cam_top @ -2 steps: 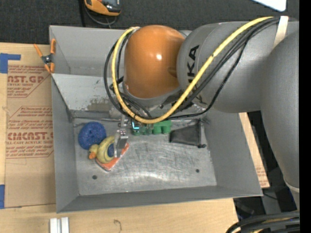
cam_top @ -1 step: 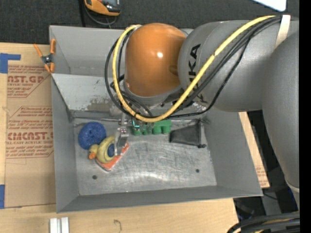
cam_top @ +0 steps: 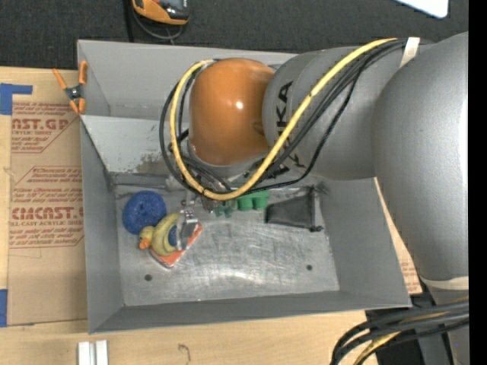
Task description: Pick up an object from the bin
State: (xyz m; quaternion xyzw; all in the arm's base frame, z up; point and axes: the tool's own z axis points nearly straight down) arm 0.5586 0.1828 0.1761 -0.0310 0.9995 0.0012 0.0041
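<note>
Scratched grey metal bin [cam_top: 251,258]; hand [cam_top: 186,230] at rounded yellow toy [cam_top: 160,236] (grip state unclear).

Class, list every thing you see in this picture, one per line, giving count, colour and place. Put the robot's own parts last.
bin: one, grey metal, middle of the view
ball: one, blue, left of the bin floor
duck-like toy: one, yellow, beside the ball, nearer the front wall
flat piece: one, orange-red and white, against the toy's right side
green thing: one, green, mid-floor, partly hidden by the arm
black thing: one, black, right of the green thing
device: one, orange and black, outside the bin's far wall
gripper: one, metal, over the toy and flat piece
arm: one, grey with orange cover, from the right
</note>
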